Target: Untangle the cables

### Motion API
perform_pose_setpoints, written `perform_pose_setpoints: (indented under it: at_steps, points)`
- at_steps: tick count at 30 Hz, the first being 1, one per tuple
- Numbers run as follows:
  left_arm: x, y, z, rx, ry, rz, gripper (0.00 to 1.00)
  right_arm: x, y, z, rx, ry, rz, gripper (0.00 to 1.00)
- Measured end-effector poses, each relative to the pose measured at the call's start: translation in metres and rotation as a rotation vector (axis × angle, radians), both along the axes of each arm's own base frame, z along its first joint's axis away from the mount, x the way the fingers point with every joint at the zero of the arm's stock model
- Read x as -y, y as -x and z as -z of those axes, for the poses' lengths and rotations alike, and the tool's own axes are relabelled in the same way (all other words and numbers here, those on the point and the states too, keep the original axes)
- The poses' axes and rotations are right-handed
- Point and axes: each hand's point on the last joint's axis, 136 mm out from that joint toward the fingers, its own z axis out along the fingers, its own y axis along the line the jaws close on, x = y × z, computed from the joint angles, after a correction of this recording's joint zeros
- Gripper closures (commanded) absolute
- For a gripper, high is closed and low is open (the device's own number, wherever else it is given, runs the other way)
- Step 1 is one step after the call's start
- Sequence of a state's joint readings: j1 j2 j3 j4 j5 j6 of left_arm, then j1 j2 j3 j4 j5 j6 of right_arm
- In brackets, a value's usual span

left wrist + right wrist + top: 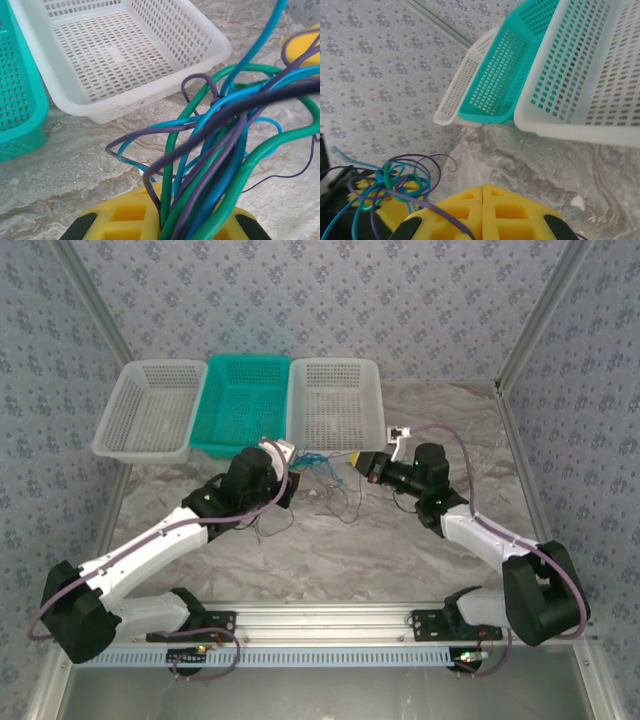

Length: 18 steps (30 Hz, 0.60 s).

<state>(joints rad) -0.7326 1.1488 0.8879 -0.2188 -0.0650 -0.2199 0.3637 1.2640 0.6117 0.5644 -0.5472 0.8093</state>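
Left end effector (165, 226) clamps cables (220, 125); right end effector (482, 212) closed; marbled table (330, 555), patterned walls (300, 300).

Top view looks down from behind; both close wrist views share the teal basket (500, 70).

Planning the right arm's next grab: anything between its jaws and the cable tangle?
Nothing visible. The cables bunch in the left gripper's shut jaws, just beside the right gripper; one purple strand crosses its shut jaws. The white basket sits behind, off that line.

Tangled cables (320, 466) sit between left fingers (286, 453) and right fingers (357, 463).
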Motion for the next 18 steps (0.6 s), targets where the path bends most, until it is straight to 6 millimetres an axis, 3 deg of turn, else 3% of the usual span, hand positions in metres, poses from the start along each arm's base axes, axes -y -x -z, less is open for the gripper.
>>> perform_pose_setpoints:
  at_steps: [15, 18]
  points:
    - [0.015, 0.018, -0.013, -0.031, 0.117, 0.114, 0.89, 0.058, 0.029, -0.004, -0.141, -0.088, 0.072, 1.00]
    - [0.009, 0.015, -0.016, -0.031, 0.130, 0.088, 0.88, 0.081, 0.021, 0.000, -0.161, -0.082, 0.168, 1.00]
